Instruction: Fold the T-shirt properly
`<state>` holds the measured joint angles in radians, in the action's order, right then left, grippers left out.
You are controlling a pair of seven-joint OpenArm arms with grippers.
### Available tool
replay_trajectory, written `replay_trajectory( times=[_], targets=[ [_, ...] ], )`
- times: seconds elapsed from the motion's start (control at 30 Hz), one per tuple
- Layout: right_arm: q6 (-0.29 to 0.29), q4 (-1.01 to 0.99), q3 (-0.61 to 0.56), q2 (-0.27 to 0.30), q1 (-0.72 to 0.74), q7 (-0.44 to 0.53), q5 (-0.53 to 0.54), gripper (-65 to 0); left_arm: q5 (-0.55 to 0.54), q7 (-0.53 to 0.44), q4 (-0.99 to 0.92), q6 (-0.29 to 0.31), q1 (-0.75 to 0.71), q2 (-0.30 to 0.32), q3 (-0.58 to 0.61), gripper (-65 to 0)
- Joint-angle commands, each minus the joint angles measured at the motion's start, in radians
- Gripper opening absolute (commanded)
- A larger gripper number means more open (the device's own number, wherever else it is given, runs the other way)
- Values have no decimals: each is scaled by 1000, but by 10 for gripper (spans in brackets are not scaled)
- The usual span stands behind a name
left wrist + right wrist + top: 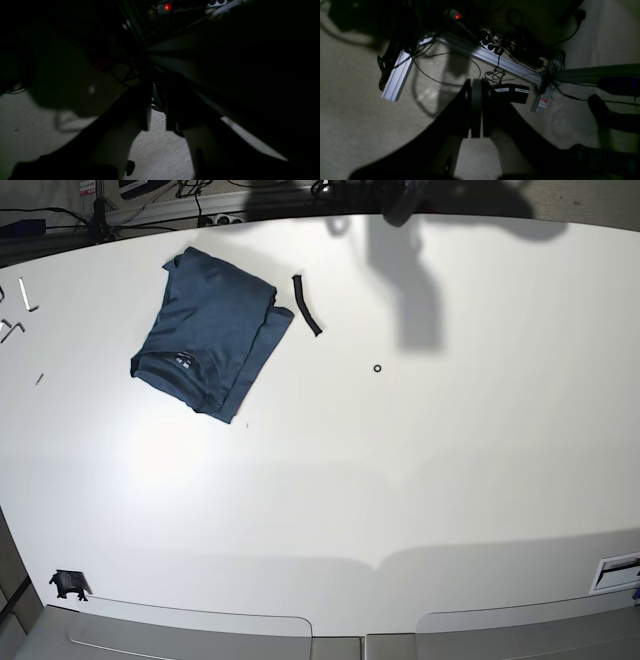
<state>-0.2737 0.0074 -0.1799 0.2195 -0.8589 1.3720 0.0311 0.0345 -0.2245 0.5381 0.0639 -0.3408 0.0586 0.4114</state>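
Base view shows the T-shirt (208, 330) lying folded into a compact, roughly rectangular bundle on the far left part of the white table (400, 480), turned at an angle, with its small neck label facing up near the nearer left edge of the bundle; just beside its far right corner lies a short black strap (307, 305), apart from the cloth, and further right a small black ring (377, 368) sits alone on the tabletop; a few small metal pieces lie along the left edge and a small black clip (67, 584) rests near the front left corner, while neither arm reaches over the table, only a dark shape and its shadow at the top edge; left wrist view is very dark, and the left gripper (157, 125) shows as two black fingers (142, 110) with a clear gap between them, parted and holding nothing, hanging over pale carpet with the table's edge running past on the right and a red indicator light (166, 6) glowing far off; right wrist view shows the right gripper (476, 132) with its jaws pressed fully together and empty, hanging over the carpet above aluminium frame rails (492, 58), tangled black cables and a small black box (512, 93)
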Motion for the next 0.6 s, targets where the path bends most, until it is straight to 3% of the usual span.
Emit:
replay_trajectory(
  times=[0.0,0.57],
  targets=[
    [-3,-7,1,14,-25,24,6,-650,2,-13,5,10,-11,-6,2,-569],
    [-3,-7,1,31,-20,24,3,-650,2,-13,5,10,-11,-6,2,-569]
  ],
)
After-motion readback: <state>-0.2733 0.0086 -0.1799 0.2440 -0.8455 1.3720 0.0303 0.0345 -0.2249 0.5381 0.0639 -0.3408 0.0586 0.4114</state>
